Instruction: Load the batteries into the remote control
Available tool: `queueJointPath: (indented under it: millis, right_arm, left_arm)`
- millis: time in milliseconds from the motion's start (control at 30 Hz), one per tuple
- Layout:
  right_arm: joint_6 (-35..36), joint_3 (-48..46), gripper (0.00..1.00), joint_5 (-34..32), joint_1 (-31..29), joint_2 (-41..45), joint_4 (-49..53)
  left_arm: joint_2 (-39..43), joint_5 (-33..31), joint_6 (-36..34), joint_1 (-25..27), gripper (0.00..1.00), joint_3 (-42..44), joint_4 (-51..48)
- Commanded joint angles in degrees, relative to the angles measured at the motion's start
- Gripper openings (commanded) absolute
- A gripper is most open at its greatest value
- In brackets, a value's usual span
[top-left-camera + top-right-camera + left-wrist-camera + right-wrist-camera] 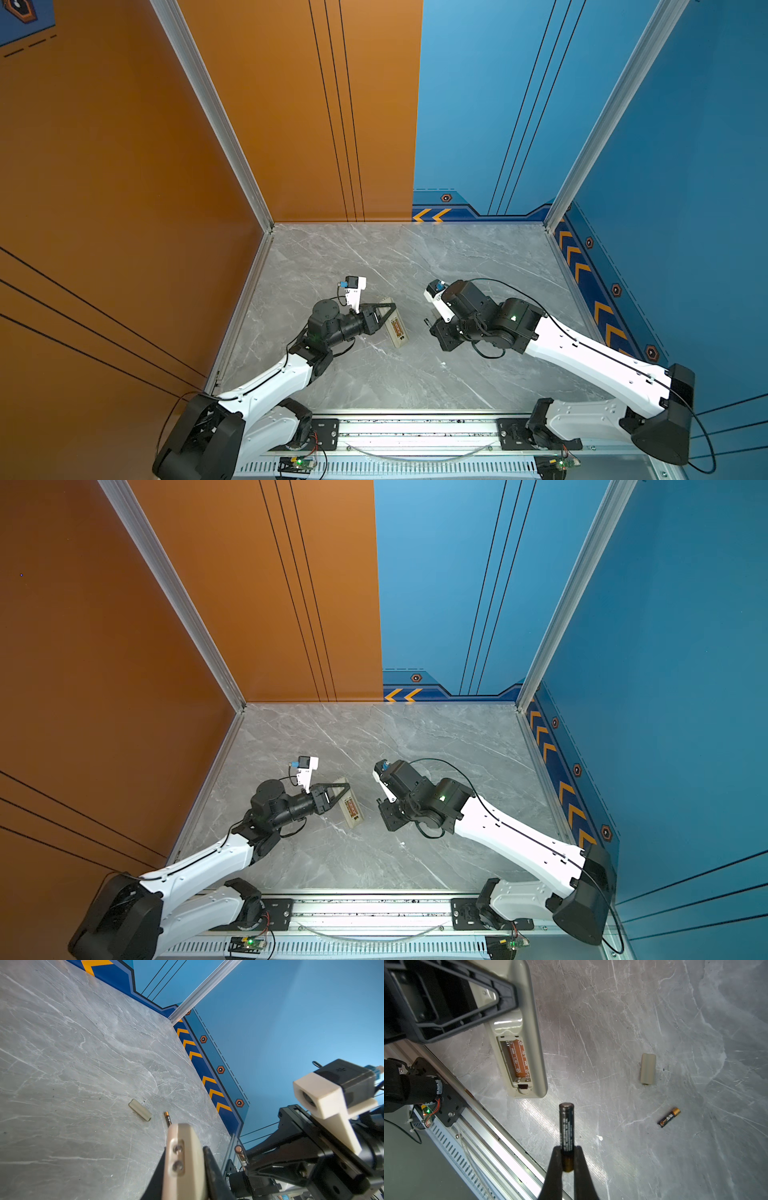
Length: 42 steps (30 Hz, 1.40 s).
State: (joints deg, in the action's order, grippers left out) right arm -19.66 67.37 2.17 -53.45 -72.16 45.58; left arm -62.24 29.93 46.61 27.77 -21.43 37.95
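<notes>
1. The left jaws are closed on the remote control [508,1028], clamping it through its thickness partway along its length. The right jaws are pinched tight on the copper end of one battery [566,1126], whose black end sticks out in front.
2. The remote is held back side up, with its battery bay [515,1059] uncovered and both slots empty. Small springs show at the end of the bay nearest the remote's edge. The remote is raised well off the worktop.
3. The held battery hovers just off the bay end of the remote. It does not touch the remote and is not yet over a slot.
4. The second battery [669,1117] lies on the worktop well apart from the remote. The bay cover [648,1069] lies near that battery, also well clear of the remote.
5. The step in hand looks like carrying the first battery to the bay, and nothing is loaded yet.
6. The next move likely calls for lining the battery up lengthwise over one slot and matching its ends to the printed marks. One end would then seat against a spring before the other is pressed down, while the left jaws keep the remote steady. Gripped only by its end, the battery may pivot.
</notes>
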Motion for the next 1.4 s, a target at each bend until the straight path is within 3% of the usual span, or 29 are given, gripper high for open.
queueJointPath:
  millis: [0,933,1367]
  right_arm:
    - [-1.7,2.0,0.00,-1.3,-0.9,-0.5,1.3]
    - [-4.3,3.5,0.00,0.6,-4.5,-8.1,-5.6]
    - [-4.6,2.1,0.00,-2.1,-4.1,-4.9,-2.2]
  left_arm:
    - [-0.7,-1.1,0.1,0.8,0.00,-0.3,5.3]
    - [-5.4,-1.4,1.8,3.7,0.00,-1.4,8.9]
    - [-16.8,-3.6,11.1,4.8,0.00,0.0,27.1]
